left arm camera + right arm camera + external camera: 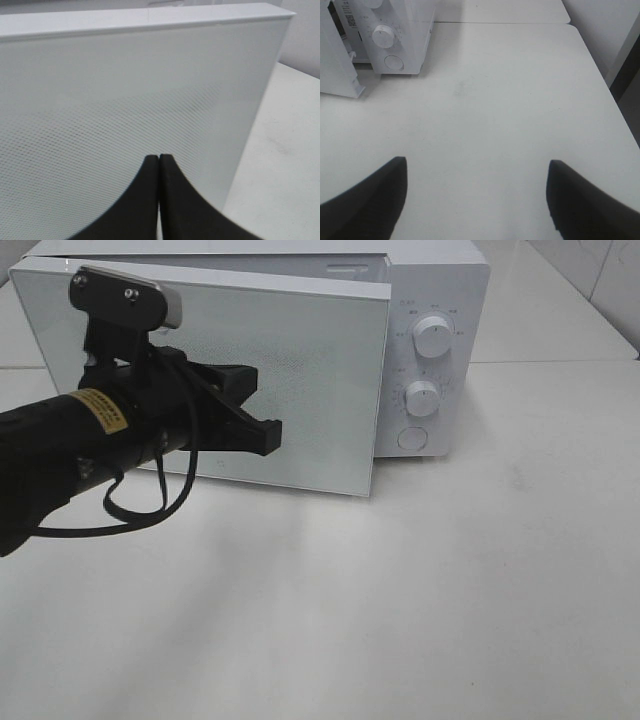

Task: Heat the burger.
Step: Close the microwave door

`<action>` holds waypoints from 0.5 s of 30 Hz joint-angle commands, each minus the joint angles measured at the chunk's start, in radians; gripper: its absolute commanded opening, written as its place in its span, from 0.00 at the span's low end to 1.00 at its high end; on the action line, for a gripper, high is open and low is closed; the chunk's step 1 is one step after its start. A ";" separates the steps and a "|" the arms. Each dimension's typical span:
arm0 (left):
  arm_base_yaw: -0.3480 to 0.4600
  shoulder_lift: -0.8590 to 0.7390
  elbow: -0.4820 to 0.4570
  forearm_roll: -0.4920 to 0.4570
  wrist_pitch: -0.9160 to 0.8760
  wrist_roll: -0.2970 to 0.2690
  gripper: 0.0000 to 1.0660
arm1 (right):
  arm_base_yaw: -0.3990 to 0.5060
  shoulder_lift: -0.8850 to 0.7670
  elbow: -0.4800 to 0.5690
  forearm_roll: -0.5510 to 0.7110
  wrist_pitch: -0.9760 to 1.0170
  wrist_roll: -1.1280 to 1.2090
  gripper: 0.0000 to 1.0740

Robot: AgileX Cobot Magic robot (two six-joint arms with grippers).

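From the high camera, my left gripper (270, 435) hangs in front of the glass door (300, 370) of the white microwave (440, 300), its black fingers pressed together with nothing between them. Whether the tips touch the glass I cannot tell. The door stands ajar, its free edge swung out ahead of the control panel, where an upper knob (432, 337), a lower knob (422, 398) and a round button (411, 438) sit one below the other. A black cable (130, 515) loops under my left arm, above the white table (400, 600). My right gripper is out of this view.

From my left wrist, my two fingers (172, 200) meet along a thin seam, pointing at the dotted mesh of the door (125, 90), close to its free edge. The table (280, 165) shows past that edge.

From my right wrist, my right gripper (476, 161) is spread wide and holds nothing; bare table (495, 100) lies between the fingers (370, 195). The microwave's panel (405, 30) and the door's edge (340, 70) are well apart from it, at the far corner.

The burger shows in none of these views; the door hides the oven's inside, so I cannot tell where it is.
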 commanded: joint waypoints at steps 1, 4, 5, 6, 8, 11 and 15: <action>-0.019 0.018 -0.038 -0.012 -0.001 0.003 0.00 | -0.007 -0.026 0.000 0.004 -0.002 0.004 0.69; -0.039 0.042 -0.080 -0.025 0.005 0.003 0.00 | -0.007 -0.026 0.000 0.004 -0.002 0.004 0.69; -0.050 0.058 -0.107 -0.038 0.013 0.004 0.00 | -0.007 -0.026 0.000 0.004 -0.002 0.004 0.69; -0.058 0.075 -0.140 -0.050 0.025 0.008 0.00 | -0.007 -0.026 0.000 0.004 -0.002 0.004 0.69; -0.061 0.083 -0.155 -0.056 0.031 0.015 0.00 | -0.007 -0.026 0.000 0.004 -0.002 0.004 0.69; -0.068 0.110 -0.198 -0.059 0.041 0.033 0.00 | -0.007 -0.026 0.000 0.004 -0.002 0.004 0.69; -0.068 0.137 -0.237 -0.059 0.050 0.041 0.00 | -0.007 -0.026 0.000 0.004 -0.002 0.004 0.69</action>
